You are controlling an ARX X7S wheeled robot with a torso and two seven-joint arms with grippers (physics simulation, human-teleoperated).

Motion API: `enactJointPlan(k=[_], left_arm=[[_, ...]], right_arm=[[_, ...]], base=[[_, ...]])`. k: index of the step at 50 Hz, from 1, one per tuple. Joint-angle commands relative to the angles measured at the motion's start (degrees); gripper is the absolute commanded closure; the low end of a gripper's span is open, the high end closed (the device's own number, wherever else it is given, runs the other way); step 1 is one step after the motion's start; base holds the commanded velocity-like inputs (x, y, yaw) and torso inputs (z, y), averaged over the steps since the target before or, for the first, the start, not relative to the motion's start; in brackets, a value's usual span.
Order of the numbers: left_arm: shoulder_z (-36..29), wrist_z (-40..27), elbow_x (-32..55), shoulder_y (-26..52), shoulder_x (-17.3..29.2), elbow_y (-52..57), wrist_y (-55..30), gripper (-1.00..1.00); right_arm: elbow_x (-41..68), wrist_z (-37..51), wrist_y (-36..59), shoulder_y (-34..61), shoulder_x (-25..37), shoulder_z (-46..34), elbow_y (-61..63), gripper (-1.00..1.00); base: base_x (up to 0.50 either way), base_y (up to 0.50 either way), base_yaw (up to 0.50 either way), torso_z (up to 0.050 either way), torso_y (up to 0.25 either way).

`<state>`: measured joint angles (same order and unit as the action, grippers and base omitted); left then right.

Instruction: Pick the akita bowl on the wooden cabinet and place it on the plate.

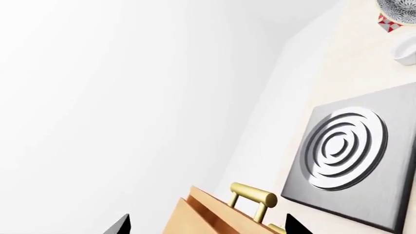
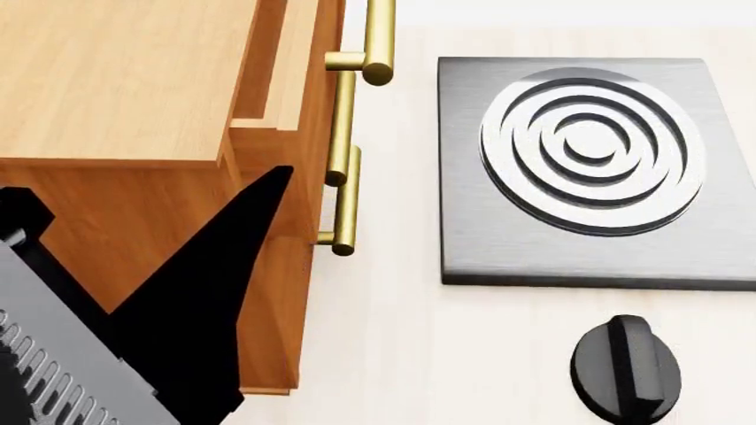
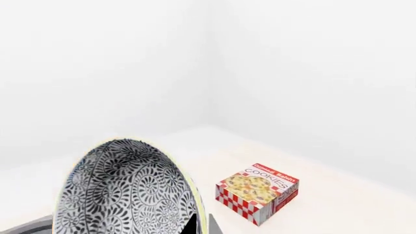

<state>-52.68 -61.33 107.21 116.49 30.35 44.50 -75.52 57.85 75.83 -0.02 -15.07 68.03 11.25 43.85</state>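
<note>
The akita bowl (image 3: 123, 190), patterned black and white inside, stands on edge in the right wrist view. My right gripper (image 3: 202, 220) is shut on its rim, one finger inside and one outside. The same bowl (image 1: 400, 7) shows small at the far corner of the left wrist view. The wooden cabinet (image 2: 119, 80) fills the head view's left, brass handles (image 2: 345, 150) on its front. My left gripper (image 1: 208, 228) is open, its fingertips wide apart above a cabinet corner (image 1: 208, 214). One of its black fingers (image 2: 225, 292) crosses the cabinet's side. The plate is out of view.
A dark stove plate (image 2: 473, 239) with a ringed burner (image 2: 585, 146) lies right of the cabinet, a black knob (image 2: 626, 367) in front of it. A red-checked cookie box (image 3: 256, 192) sits beside the bowl. A white rounded dish edge (image 1: 406, 48) shows near it.
</note>
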Motion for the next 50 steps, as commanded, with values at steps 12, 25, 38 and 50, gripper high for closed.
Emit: enactJointPlan(k=[12, 25, 38, 50], left_arm=[[-0.58, 0.23, -0.62, -0.24, 0.02, 0.25, 0.48, -1.00], [-0.64, 0.76, -1.20, -0.47, 0.31, 0.33, 0.68, -1.00], [-1.02, 0.59, -1.58, -1.18, 0.79, 0.76, 1.07, -1.00], [-1.32, 0.57, -1.65, -1.24, 1.01, 0.89, 1.31, -1.00]], right_arm=[[0.82, -3.58, -0.71, 1.78, -3.54, -2.39, -4.82, 1.00], [0.99, -4.55, -0.96, 1.49, -4.70, -2.31, -6.07, 1.00], [1.47, -7.28, -3.85, -4.69, -8.05, 2.24, -9.34, 1.00], [6.08, -14.32, -9.94, -8.10, -13.64, 6.42, -11.09, 1.00]], base=[[0.00, 0.00, 0.00, 0.001, 0.000], [0.00, 0.00, 0.00, 0.000, 0.001], [0.00, 0.00, 0.00, 0.000, 0.000], [0.00, 0.00, 0.00, 0.000, 0.001]])
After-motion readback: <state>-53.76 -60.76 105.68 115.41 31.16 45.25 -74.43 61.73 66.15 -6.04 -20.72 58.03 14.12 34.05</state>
